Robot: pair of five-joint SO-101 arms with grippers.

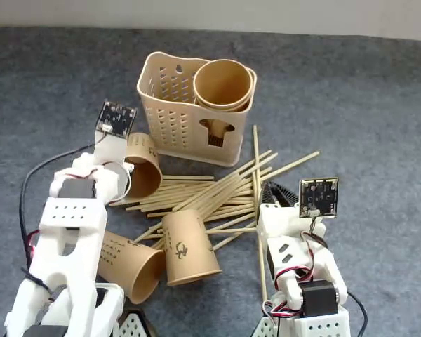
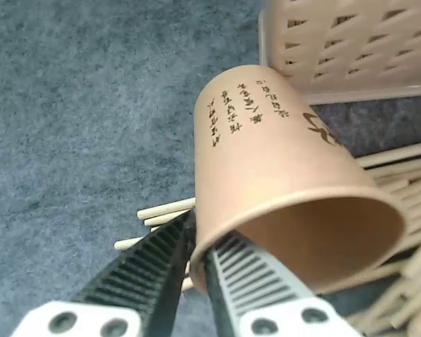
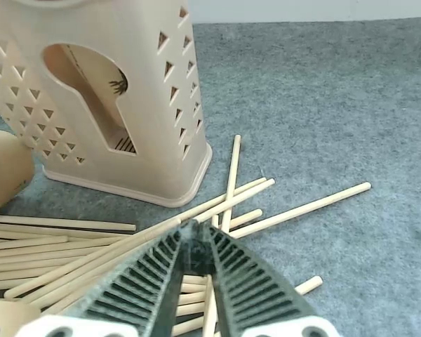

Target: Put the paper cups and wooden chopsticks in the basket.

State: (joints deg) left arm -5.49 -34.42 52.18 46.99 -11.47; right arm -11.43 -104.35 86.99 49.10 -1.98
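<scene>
Nearest the arms' bases, one loose paper cup (image 1: 130,268) lies on its side by the left arm, with a second loose cup (image 1: 189,247) just beside it on the grey carpet (image 1: 379,105). Beyond them the wooden chopsticks (image 1: 210,193) lie in a fanned pile. The right gripper (image 3: 194,242) sits at the pile's edge with its jaws drawn together; I cannot tell whether a stick is pinched between them. Past the pile the left gripper (image 2: 196,260) is clamped on the rim of the held paper cup (image 2: 281,154), one finger inside the mouth and one outside. The cup is tilted and just beside the basket (image 1: 170,105); whether it is clear of the carpet I cannot tell. Farthest off, the basket stands upright with stacked cups (image 1: 223,83) already inside. The step in hand looks like bringing this cup over. Next it needs to be raised above the rim, turned base-down over the stack and released. Two cups and the sticks remain.
</scene>
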